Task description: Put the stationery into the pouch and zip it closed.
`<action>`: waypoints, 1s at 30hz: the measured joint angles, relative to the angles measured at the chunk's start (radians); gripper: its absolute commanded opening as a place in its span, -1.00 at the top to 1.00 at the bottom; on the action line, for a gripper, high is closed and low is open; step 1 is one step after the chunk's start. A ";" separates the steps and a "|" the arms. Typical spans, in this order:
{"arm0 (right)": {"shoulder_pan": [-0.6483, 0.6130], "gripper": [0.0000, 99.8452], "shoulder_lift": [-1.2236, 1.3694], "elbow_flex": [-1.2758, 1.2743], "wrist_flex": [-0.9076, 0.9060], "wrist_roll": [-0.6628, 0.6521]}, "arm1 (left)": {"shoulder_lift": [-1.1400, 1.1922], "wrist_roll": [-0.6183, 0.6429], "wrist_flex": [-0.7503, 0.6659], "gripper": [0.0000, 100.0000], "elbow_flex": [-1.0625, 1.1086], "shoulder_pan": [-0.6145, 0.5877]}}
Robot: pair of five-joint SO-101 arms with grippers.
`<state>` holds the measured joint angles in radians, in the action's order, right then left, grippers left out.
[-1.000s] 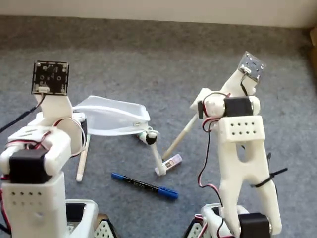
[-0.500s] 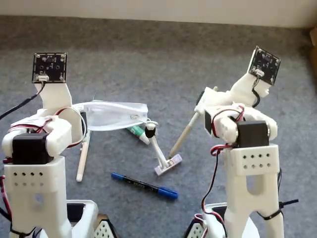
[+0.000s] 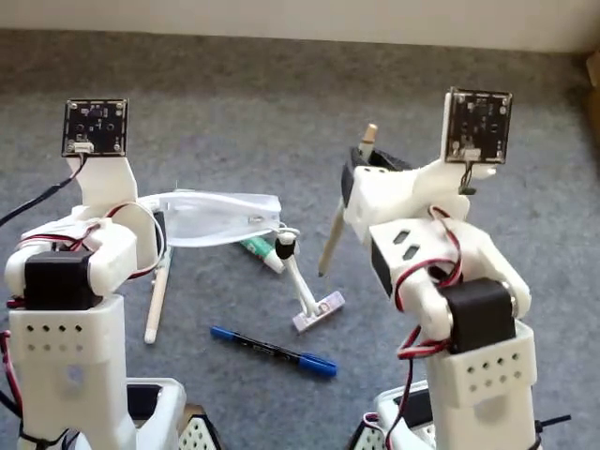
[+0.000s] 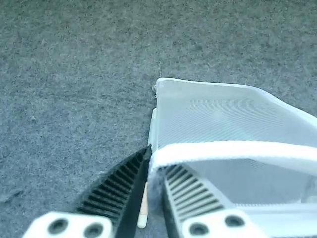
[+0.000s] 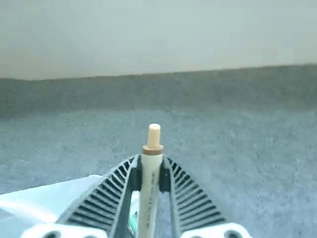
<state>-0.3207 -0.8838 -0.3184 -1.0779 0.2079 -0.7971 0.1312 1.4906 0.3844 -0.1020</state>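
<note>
I'm holding the pencil (image 3: 337, 217) clamped between the fingers of my right claw (image 5: 150, 168), lifted off the carpet, with its eraser end sticking up past the fingertips and its point hanging down below them. Its long axis is running steeply, tilted so that the point is leaning toward the other arm. My left claw (image 4: 151, 159) is pinching one end of the pouch (image 3: 220, 217) by its white rim, raising that end while the rest stretches away from the fingers toward the right claw. So the pouch is lying beside and below the pencil's point, near but apart. I'm judging that the right arm has to swing the point across to the pouch's near end. A green marker (image 3: 255, 249) and a blue pen (image 3: 272, 351) are waiting on the carpet below both claws.
</note>
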 measured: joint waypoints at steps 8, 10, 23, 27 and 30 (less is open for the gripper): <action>-0.126 0.99 -0.043 0.000 0.155 -0.176 | 0.018 0.000 0.000 0.99 -0.002 0.000; -0.169 0.99 -0.052 0.000 0.173 -0.190 | 0.018 0.000 0.000 0.99 -0.002 0.000; -0.419 0.99 -0.095 0.000 0.364 -0.203 | 0.018 0.000 0.000 0.99 -0.002 0.000; -0.446 0.99 -0.095 0.000 0.457 -0.203 | 0.018 0.000 0.000 0.99 -0.002 0.000; -0.460 0.99 -0.095 0.000 0.505 -0.203 | 0.018 0.000 0.000 0.99 -0.002 0.000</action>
<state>-0.7810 -0.9789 -0.3184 -0.5731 0.0054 -0.7787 0.1312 1.4906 0.3828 -0.1020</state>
